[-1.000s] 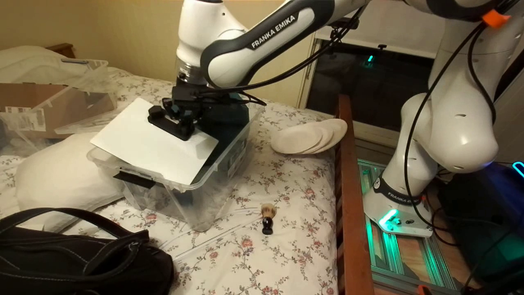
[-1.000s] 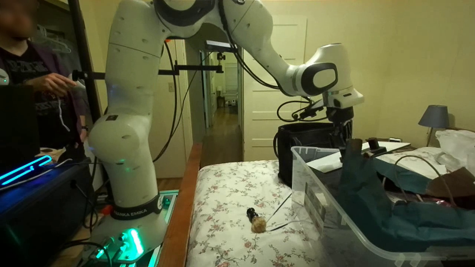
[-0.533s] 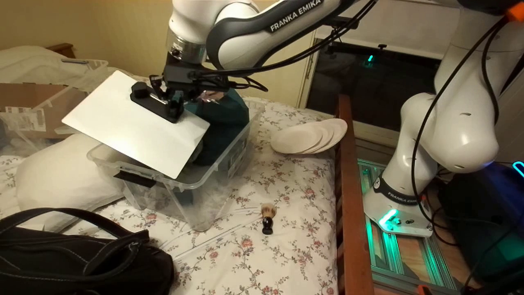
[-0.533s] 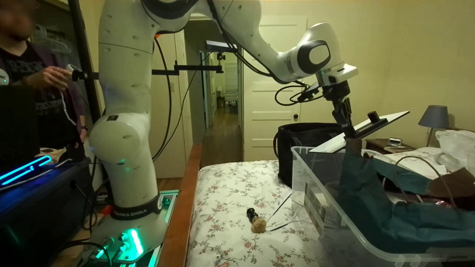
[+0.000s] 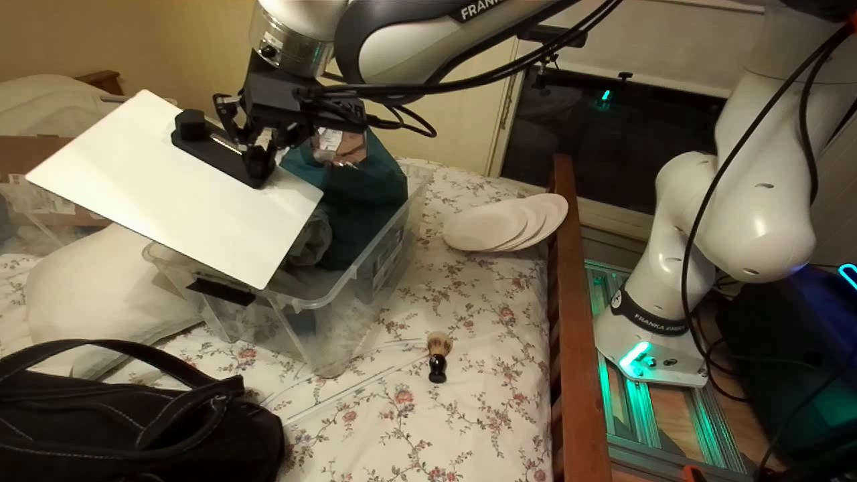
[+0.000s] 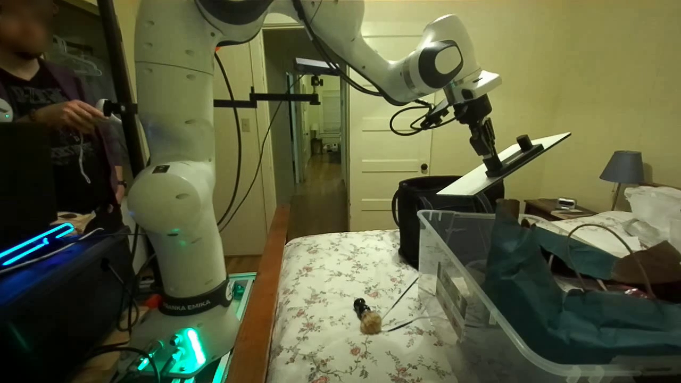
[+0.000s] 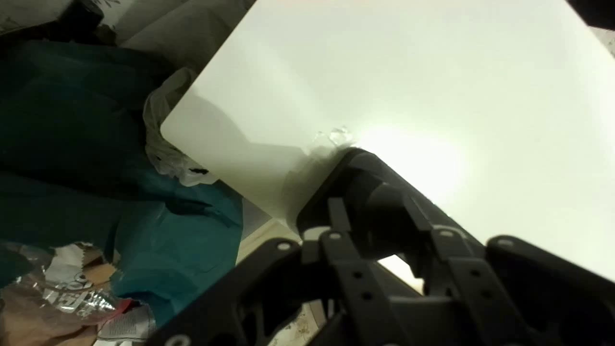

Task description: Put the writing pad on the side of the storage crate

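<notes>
The writing pad, a flat white board (image 5: 174, 201) with a black clip-like part (image 6: 513, 159), hangs tilted from my gripper (image 5: 260, 161). In an exterior view it stands just above the crate's rim, its lower edge toward the robot's base. In the wrist view the pad (image 7: 456, 62) fills the upper right. My gripper (image 7: 377, 216) is closed on the end of the black part opposite the round dark knob. The clear storage crate (image 5: 328, 341) stands on the bed under the pad; it also shows in an exterior view (image 6: 516, 332). The pad covers part of the crate's end.
A teal paper bag (image 6: 521, 298) fills much of the crate. A white pillow-like bundle (image 5: 107, 288) and a black bag (image 5: 134, 422) lie beside it. Beige dishes (image 5: 485, 227), a brush (image 5: 438, 355) and the wooden bed rail (image 5: 576, 348) are on the robot's side.
My gripper has lifted the writing pad up from the crate's top and moved it away from the teal bag, toward the crate's handle end. The pad has become more tilted.
</notes>
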`<state>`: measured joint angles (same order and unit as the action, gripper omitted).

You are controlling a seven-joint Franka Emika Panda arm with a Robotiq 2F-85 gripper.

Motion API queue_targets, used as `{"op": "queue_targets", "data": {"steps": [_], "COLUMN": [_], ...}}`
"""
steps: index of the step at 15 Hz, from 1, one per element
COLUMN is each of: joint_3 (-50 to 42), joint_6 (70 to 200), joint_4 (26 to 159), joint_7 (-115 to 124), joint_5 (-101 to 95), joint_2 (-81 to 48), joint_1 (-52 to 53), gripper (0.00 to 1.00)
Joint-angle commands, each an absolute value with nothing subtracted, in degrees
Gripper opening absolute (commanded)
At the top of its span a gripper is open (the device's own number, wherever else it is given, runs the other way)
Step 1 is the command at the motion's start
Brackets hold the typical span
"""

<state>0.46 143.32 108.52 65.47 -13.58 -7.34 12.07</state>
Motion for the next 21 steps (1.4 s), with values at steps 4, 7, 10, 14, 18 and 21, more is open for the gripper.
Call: {"op": "queue_targets", "data": {"steps": [4,7,10,14,18,21], "joint_3": [3.40,3.40,2.36,2.39,2.03,2.47], "joint_6": [137.95,129.04,118.91,112.65,114.52,114.38], "joint_4": [109.77,109.45,107.76,105.20,108.31,107.24], "joint_7": [57.32,50.69,48.04,34.01,39.57,36.52], "joint_5": [1.12,6.93,5.52,6.78,4.44,4.73], "joint_2": [-4.89,-5.14,-6.13,-7.80,-7.57,-8.72], "joint_1": [8.97,7.54,6.35,4.36,4.95,5.12], "gripper": [0.07,0.07,0.08,0.08,0.30,0.07]}}
